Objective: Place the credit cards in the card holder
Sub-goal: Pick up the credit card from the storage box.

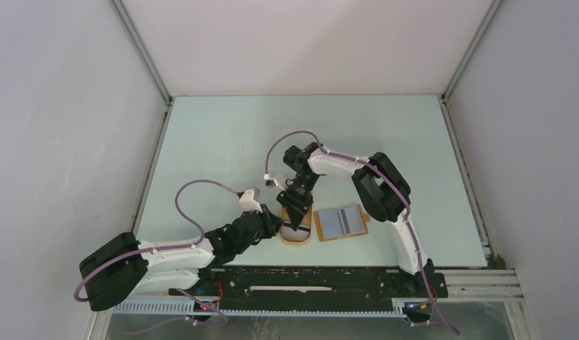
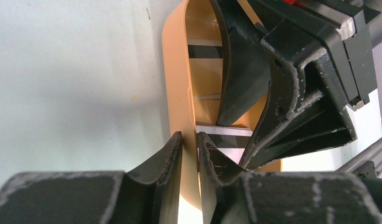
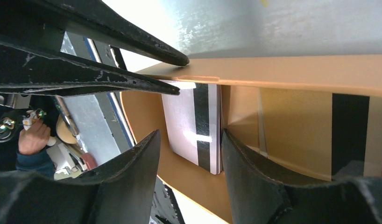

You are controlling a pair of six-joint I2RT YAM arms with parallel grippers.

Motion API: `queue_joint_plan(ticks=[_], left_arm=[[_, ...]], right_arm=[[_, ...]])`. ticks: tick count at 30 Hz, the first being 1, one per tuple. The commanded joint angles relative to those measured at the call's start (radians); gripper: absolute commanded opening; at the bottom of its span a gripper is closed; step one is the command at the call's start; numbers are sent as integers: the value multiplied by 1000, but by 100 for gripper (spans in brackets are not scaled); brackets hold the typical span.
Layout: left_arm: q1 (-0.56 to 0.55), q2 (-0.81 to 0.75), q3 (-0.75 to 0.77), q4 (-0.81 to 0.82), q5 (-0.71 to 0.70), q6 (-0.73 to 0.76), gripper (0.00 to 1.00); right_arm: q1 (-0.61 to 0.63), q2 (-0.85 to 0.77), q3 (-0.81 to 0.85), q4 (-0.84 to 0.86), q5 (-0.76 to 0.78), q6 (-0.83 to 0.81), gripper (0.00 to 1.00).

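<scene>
Checker: Top view, where's everything?
Labeller: Card holder (image 1: 364,225) lies open on the table (image 1: 223,142), just right of the oval tray (image 1: 299,242). Right gripper (image 1: 295,212) points down into the tray. Left gripper (image 1: 274,225) sits at its left rim. Grey-blue panels on the holder could be cards or lining, can't tell.
Checker: Left wrist?
Labeller: Its fingers (image 2: 173,161) are pinched on the tray's wall, one inside, one outside. Looks like bracing. It should hold the rim firm and not tip it.
Checker: Right wrist?
Labeller: Fingers are spread wide, straddling a striped card (image 3: 184,116) in the tray, nothing clamped. Step judged: picking that card. It should close on the two side edges, take one only since the edge looks stacked, then lift straight up.
Checker: Obstacles?
Labeller: Tray wall and the left fingers crowd the right gripper, so it's tight. The holder is near, short carry. A person's hand (image 3: 32,137) shows beyond the table edge, well apart.
</scene>
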Motion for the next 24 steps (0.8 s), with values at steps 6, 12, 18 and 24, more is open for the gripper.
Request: queue_joint_plan(ticks=[6, 12, 18, 24], left_arm=[[5, 31, 67, -35, -27, 22, 20], [5, 26, 65, -35, -34, 14, 19], [5, 20, 64, -36, -37, 8, 18], [5, 12, 64, -37, -35, 5, 18]], right_arm=[[0, 27, 35, -56, -138, -4, 59], [-14, 27, 37, -63, -190, 3, 59], [-20, 28, 39, -63, -220, 18, 59], [-31, 33, 36, -60, -247, 34, 59]])
